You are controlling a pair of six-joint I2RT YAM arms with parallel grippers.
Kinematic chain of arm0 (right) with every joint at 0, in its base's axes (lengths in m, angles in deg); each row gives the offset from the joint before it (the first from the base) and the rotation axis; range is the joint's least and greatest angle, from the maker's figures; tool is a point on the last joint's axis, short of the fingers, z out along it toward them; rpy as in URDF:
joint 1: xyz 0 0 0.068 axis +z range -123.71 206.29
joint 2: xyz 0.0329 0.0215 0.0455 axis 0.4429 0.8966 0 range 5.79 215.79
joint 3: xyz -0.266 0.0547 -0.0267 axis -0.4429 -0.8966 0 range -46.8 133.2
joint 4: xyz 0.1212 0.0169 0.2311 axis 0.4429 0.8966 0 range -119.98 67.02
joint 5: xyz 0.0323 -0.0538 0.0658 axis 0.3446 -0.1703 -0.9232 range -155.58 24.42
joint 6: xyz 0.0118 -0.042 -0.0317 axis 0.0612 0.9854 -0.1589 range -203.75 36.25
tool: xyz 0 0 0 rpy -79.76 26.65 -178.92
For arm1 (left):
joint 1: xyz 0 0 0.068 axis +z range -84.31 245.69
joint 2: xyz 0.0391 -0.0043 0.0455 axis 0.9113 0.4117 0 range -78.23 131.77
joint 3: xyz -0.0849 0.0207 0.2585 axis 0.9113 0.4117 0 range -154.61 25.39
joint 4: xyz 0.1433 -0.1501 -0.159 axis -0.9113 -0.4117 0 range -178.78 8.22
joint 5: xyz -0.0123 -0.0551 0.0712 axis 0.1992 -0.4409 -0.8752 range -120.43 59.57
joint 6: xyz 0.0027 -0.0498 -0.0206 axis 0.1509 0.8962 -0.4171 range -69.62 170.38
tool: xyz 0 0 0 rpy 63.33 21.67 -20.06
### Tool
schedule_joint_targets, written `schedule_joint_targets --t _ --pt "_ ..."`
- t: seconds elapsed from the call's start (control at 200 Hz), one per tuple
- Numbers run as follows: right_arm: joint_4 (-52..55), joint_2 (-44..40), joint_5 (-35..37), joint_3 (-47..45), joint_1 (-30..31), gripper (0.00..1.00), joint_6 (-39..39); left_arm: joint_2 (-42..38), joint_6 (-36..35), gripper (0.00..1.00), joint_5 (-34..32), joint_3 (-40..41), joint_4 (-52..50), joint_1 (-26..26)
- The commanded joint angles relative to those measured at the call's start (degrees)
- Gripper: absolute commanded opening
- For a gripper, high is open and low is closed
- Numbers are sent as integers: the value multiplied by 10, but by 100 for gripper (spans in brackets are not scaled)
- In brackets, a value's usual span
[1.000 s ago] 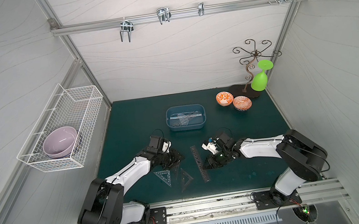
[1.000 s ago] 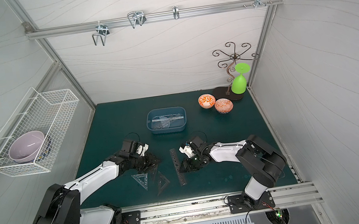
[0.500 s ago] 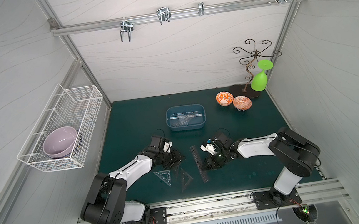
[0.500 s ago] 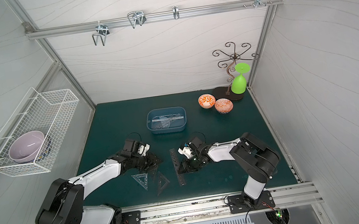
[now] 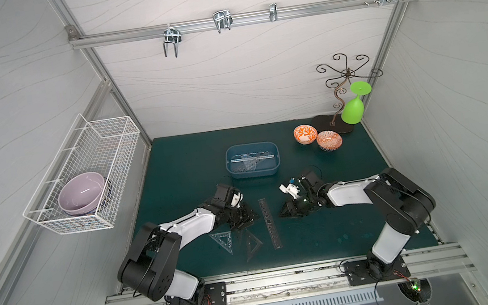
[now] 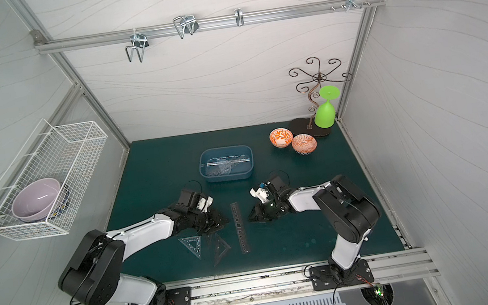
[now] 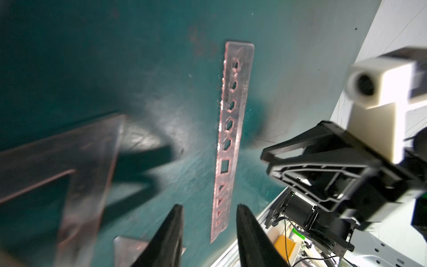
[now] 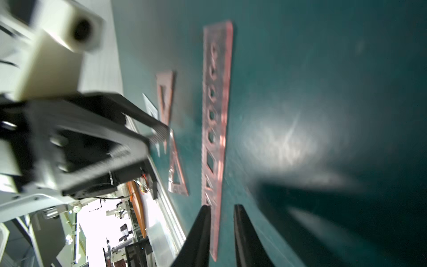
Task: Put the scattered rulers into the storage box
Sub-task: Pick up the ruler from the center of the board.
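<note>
The long smoky stencil strip (image 5: 270, 223) lies flat on the green mat between my two grippers. My right gripper (image 8: 222, 206) is low at one end of the strip (image 8: 216, 120); its jaws stand narrowly apart, and that end runs between them beside one finger. My left gripper (image 7: 209, 207) is open on the other side of the strip (image 7: 231, 129) with the strip's front end in view between its fingers. A smoky triangle (image 7: 69, 161) lies beside it. A bluish triangle (image 5: 222, 240) and a dark triangle (image 5: 254, 244) lie nearer the front. The blue storage box (image 5: 277, 168) behind holds clear rulers.
Two orange patterned bowls (image 5: 305, 134) (image 5: 329, 140) stand at the back right, next to a metal stand with a green goblet (image 5: 353, 108). A white wire basket (image 5: 92, 168) on the left wall holds a purple bowl. A metal rail (image 5: 286, 278) runs along the front.
Both pairs of jaws have narrowed, the right more than the left. The arms have barely shifted and the rulers lie where they were.
</note>
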Motion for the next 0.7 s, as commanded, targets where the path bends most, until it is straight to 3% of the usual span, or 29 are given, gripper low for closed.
schedule_joint_targets --t 0.0,0.25,0.695 --pt "-38 23 -26 33 6 21 7 16 16 39 -12 -21 44 -3" --pt "-24 69 0 77 10 13 24 46 19 36 -32 -40 44 -4" --pt "-45 106 -2 89 14 12 14 75 21 36 -41 -57 41 -6"
